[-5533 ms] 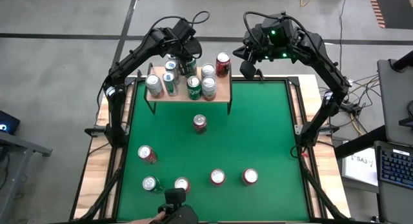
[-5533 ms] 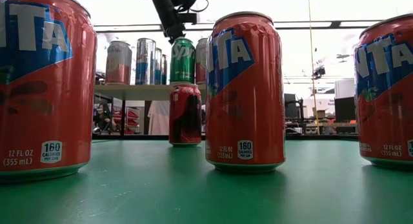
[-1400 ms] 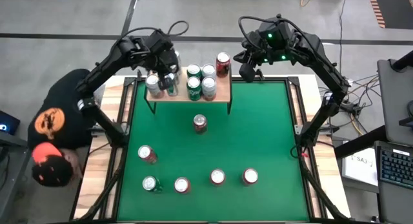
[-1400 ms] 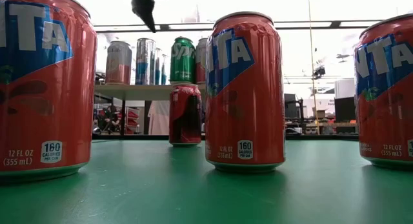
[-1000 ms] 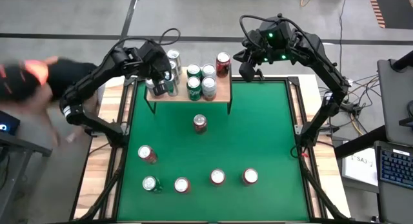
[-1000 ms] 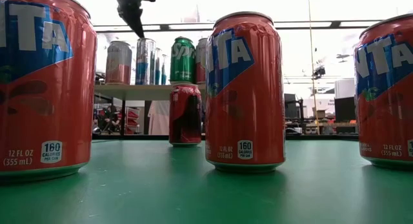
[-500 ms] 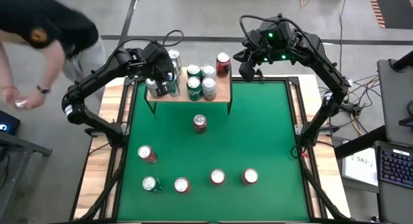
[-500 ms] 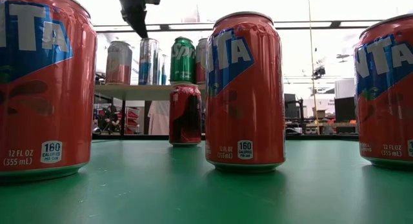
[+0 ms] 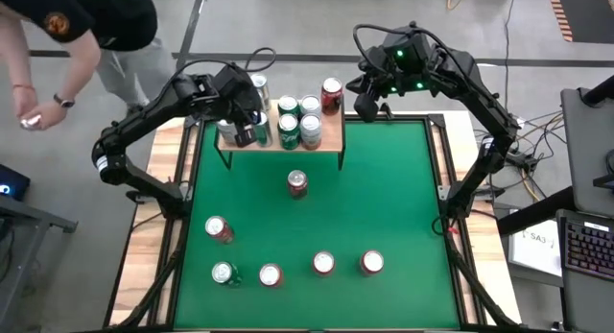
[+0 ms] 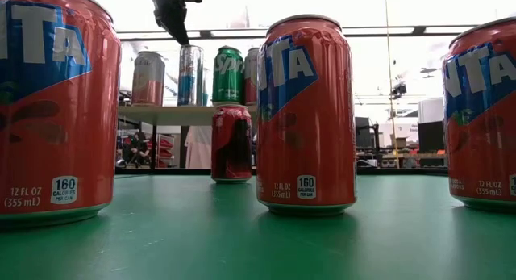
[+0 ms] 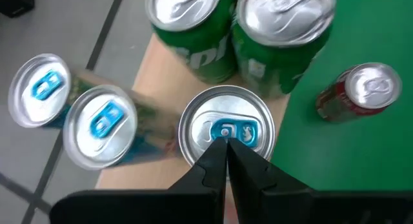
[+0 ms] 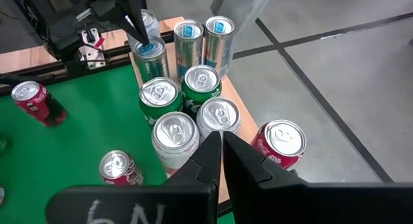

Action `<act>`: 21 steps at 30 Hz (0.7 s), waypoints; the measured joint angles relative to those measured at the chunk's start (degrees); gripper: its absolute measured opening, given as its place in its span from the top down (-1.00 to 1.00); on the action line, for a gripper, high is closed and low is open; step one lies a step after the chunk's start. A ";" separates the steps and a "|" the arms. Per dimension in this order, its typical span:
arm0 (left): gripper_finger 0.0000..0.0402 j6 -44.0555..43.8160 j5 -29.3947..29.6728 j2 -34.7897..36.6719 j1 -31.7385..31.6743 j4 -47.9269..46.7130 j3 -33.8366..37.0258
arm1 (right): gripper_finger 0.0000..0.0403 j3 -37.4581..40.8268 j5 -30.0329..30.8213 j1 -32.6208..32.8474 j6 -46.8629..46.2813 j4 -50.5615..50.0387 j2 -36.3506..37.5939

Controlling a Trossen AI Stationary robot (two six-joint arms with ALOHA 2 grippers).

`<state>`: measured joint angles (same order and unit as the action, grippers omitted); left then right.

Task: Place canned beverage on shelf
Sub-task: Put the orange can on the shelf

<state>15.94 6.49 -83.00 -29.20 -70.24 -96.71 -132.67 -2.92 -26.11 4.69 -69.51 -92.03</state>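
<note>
Shelf (image 9: 331, 131) at upper centre holds many cans; six wait on the table (image 9: 403, 199).
Left gripper (image 9: 251, 117), fingers together and empty, over a shelved can (image 11: 226, 127); right gripper (image 9: 367, 103), also closed, idles nearby.

The outer near cans (image 10: 306, 114) are cut off by the low view's edges. Two slim cans (image 11: 100, 127) on the shelf (image 11: 161, 69) look smeared in the left wrist view.

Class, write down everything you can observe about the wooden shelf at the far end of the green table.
The shelf is a small rectangular board of pale wood raised on thin black legs above the far edge of the green table. It sits level. Cans stand upright on it, silver, green and one red, crowded towards its left and middle. The left gripper, shut, hangs over the cans at its left end; the right gripper waits beyond its right end.
</note>
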 joint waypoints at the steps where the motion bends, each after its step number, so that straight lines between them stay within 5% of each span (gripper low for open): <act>1: 1.00 0.00 -0.23 0.00 0.21 0.32 0.00 | 0.95 0.16 0.00 0.00 0.00 0.02 0.00; 21: 1.00 1.22 4.92 2.28 1.29 2.08 0.37 | 0.95 1.70 0.02 0.00 0.41 0.91 0.00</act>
<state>17.17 11.41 -80.72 -27.91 -68.17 -96.34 -130.98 -2.90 -26.11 5.10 -68.60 -92.03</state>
